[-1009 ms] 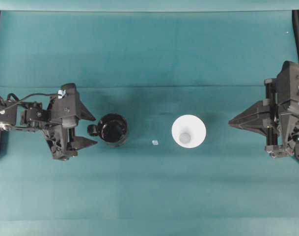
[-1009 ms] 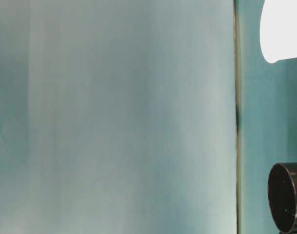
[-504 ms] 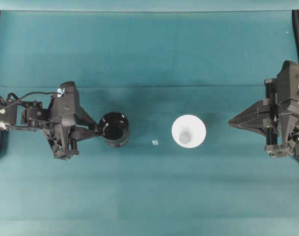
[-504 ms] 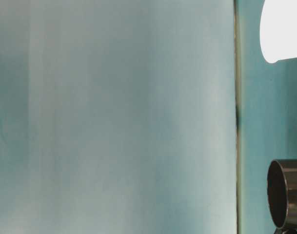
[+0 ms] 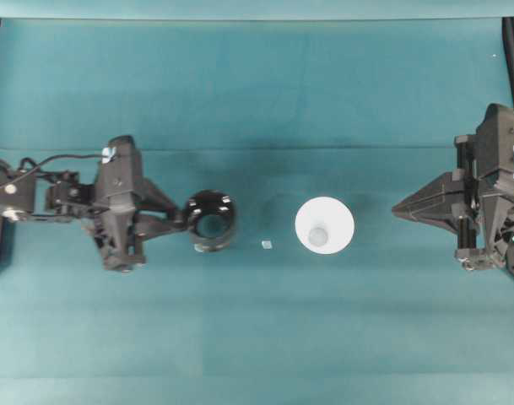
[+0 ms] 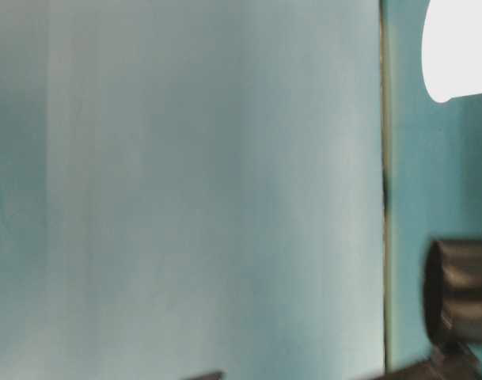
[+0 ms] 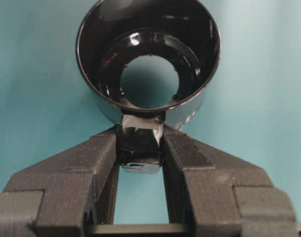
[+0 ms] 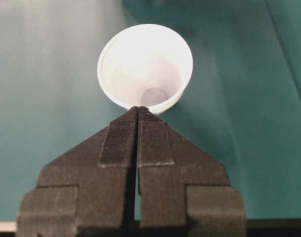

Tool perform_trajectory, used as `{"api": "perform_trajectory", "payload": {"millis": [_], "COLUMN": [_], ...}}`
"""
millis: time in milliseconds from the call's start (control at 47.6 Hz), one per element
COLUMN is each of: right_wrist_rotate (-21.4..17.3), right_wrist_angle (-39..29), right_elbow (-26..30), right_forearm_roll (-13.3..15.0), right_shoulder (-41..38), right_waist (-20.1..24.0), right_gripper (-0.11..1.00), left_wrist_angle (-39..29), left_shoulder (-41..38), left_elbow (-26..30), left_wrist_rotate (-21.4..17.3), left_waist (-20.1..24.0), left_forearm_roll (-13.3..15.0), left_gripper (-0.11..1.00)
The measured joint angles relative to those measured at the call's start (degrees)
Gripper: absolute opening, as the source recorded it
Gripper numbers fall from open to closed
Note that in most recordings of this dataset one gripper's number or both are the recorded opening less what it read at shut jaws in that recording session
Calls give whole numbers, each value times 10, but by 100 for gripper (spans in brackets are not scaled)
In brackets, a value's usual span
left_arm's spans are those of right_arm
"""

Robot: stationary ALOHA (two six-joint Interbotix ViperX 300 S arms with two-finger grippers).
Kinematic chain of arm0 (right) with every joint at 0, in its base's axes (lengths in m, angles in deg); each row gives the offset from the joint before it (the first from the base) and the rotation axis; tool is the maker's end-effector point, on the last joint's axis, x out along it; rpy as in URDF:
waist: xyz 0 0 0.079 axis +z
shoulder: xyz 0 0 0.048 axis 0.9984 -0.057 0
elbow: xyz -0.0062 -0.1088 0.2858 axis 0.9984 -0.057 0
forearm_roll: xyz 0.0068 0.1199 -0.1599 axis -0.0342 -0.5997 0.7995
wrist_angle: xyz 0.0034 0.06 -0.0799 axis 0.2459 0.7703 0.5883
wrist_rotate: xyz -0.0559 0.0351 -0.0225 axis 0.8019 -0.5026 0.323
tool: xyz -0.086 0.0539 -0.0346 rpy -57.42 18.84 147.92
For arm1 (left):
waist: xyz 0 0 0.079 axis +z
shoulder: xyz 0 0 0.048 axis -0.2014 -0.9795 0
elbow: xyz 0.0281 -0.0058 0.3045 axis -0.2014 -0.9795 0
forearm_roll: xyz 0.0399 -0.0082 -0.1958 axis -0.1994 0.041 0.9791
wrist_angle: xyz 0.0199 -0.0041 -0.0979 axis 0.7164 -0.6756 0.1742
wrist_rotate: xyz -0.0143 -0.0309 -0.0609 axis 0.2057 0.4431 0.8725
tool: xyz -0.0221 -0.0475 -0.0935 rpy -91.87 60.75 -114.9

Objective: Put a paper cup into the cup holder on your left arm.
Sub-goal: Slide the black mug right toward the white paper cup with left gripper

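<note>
Left arm has the holder by its handle, cup waiting.

The left gripper (image 7: 140,148) pinches the cup holder's (image 5: 211,231) knob, likely to steady it as a receptacle; the paper cup (image 5: 324,225) stands upright right of the holder on the teal cloth (image 5: 257,337), with the right gripper (image 8: 138,116) beyond it, closed and empty.

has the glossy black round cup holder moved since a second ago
Yes. The glossy black round cup holder has shifted right in the overhead view, toward the small white scrap, which stays put.
</note>
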Motion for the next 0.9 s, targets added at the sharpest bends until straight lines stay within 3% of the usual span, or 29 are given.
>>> {"api": "perform_trajectory", "payload": {"millis": [252, 483, 904], "right_wrist_rotate": [-1, -1, -1], "right_wrist_angle": [0, 0, 0], "right_elbow": [-1, -1, -1], "right_forearm_roll": [0, -1, 0], "right_shoulder": [0, 0, 0], "right_waist": [0, 0, 0], "right_gripper": [-2, -2, -2], "left_wrist_angle": [6, 7, 10], "left_shoulder": [-38, -83, -113], "left_elbow": [59, 95, 101], "left_wrist_rotate": [-38, -42, -44], "left_waist": [-1, -1, -2], "left_forearm_roll": [-1, -1, 0], "left_gripper": [29, 29, 29]}}
